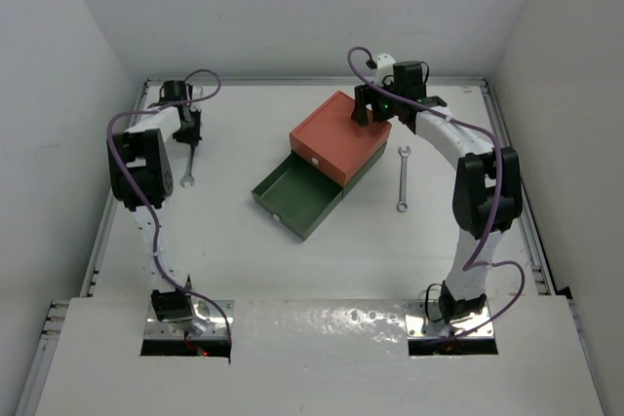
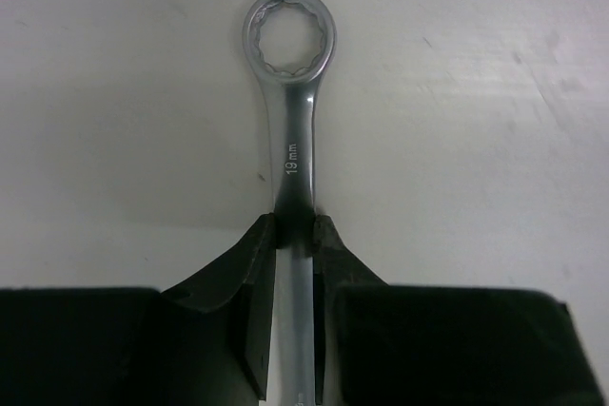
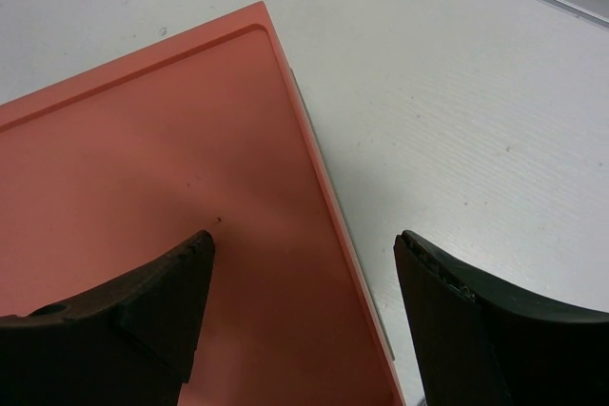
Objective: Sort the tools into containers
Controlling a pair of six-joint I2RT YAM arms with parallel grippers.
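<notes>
The left pincer [image 2: 295, 235] is shut tight on a silver wrench [image 2: 290, 111], with one black finger on each side of the thin flat handle. The grip is nearer the ring end than the open end, and the ring end [image 2: 288, 35] sticks out just in front of the fingers. The wrench is hard steel, so it will not bend or break. It looks a bit heavy for its size, and it is smooth and shiny, so it could slip or swing if the hold is loose. The middle would be a better place to hold it, because then neither end would pull down. Under the wrench is the white table [image 2: 476, 92]; whether the wrench is off it cannot be told. The green box [image 1: 297, 194] lies well off to the side of this pincer with its drawer open. The right pincer [image 3: 304, 282] is wide open and holds nothing. It hangs over a corner of the orange-red box [image 3: 143, 168], which seems to sit partly on the green one. The other wrench [image 1: 402, 179] lies flat on the table near this pincer, beside the boxes.
</notes>
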